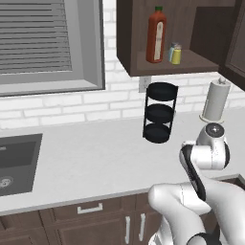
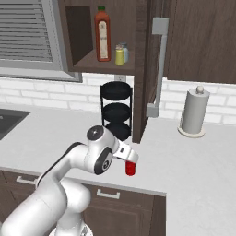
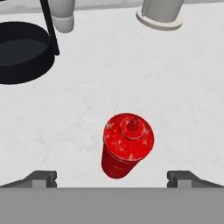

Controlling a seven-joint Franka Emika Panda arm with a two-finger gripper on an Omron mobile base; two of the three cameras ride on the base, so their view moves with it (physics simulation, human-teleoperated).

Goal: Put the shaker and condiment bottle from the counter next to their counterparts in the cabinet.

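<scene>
The small red condiment bottle stands upright on the white counter, right below my gripper. The jaws are open, one dark fingertip on each side of the bottle, touching nothing. In the right base view the bottle sits near the counter's front edge, just under my hand. Up in the dark brown cabinet, the yellow-green shaker stands beside the pale blue shaker, with the tall orange-red bottle to their left. The right base view shows the same trio: the shaker, the blue one, the tall bottle.
A black three-tier rack stands on the counter under the cabinet. A paper towel roll is at the back right. The cabinet's open door hangs beside the rack. A sink lies far left.
</scene>
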